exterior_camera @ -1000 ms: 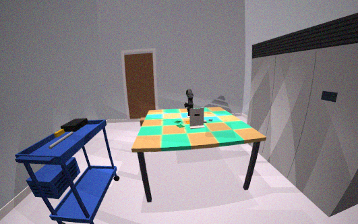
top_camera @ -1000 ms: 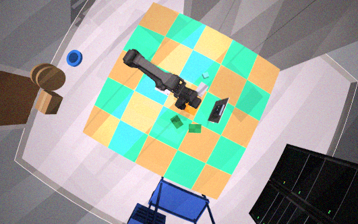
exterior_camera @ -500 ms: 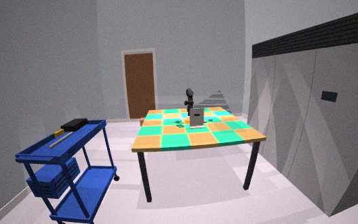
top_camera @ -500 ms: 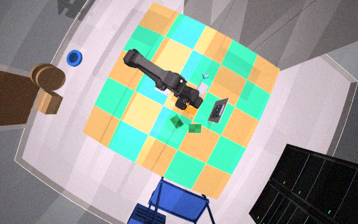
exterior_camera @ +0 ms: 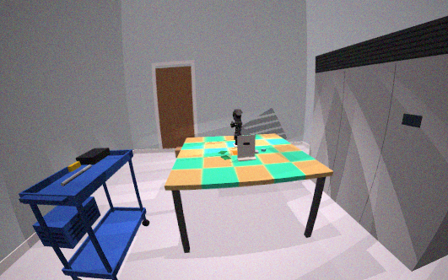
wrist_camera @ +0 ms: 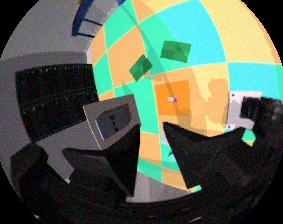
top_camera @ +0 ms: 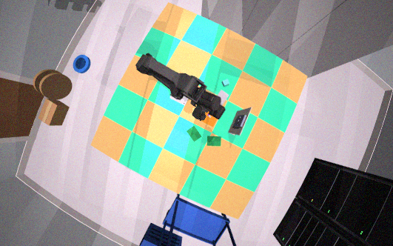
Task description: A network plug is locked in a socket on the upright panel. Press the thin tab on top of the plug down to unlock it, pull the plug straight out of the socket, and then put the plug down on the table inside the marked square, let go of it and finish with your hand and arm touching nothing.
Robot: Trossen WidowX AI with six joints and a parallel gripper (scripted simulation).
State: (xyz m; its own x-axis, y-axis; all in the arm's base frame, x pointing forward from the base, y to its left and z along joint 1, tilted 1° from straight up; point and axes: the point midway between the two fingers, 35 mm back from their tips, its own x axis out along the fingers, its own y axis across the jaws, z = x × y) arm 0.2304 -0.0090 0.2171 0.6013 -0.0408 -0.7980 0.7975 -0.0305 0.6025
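The network plug (wrist_camera: 172,99) is a small white piece with a purple end. It lies on the orange marked square (wrist_camera: 166,109) (top_camera: 212,124) on the table. The upright panel (wrist_camera: 92,112) (top_camera: 233,130) (exterior_camera: 241,153) stands beside the square, and its dark socket (wrist_camera: 113,123) (top_camera: 240,120) shows no plug in it. My gripper (wrist_camera: 151,126) is partly open, with nothing between its fingertips. It hangs above the table, clear of the plug and the panel in the wrist view. In the top view the arm hides its fingertips.
Two green patches (top_camera: 194,133) (top_camera: 214,141) (wrist_camera: 141,68) (wrist_camera: 175,51) lie near the square. A pale flat piece (top_camera: 223,96) and a small light-blue block (top_camera: 226,82) are on the other side. The arm's white base plate (wrist_camera: 235,111) is behind the square.
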